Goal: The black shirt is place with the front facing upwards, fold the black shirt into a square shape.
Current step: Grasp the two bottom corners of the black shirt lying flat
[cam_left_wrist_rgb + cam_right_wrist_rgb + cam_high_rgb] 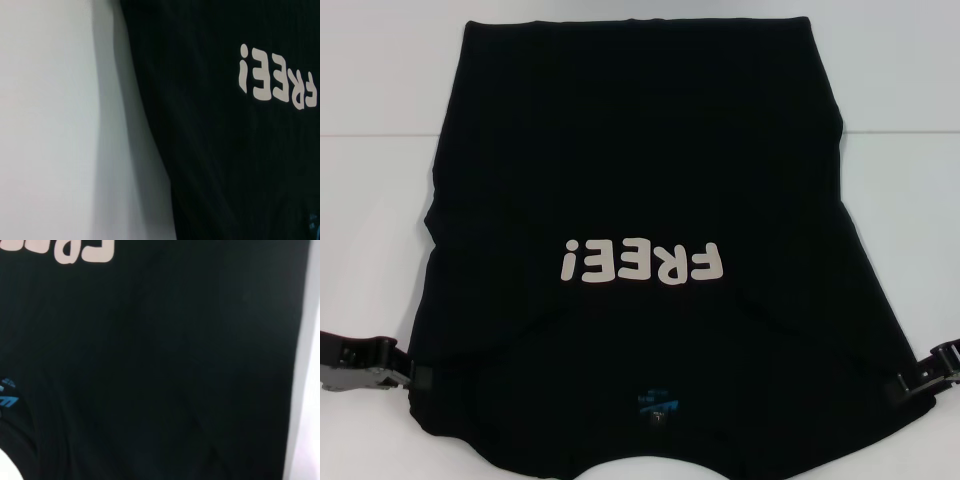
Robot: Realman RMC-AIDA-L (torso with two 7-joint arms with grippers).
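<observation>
Large black cloth T-shirt (640, 200), white "FREE!" print up, flat on white desk (380, 100). Left gripper (405, 372) at 8 o'clock edge, right gripper (905, 385) at 4 o'clock edge; left jaws closed, right jaw state cannot be told.

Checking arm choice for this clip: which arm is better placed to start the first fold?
Neither clearly. The left gripper and right gripper each sit at their own side edge of the black shirt, level with the collar end, on the white table. Probably both lift together.

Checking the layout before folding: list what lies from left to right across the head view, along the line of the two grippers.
Left gripper at the shirt's left edge → black shirt with its blue neck label near the middle → right gripper at the shirt's right edge.
</observation>
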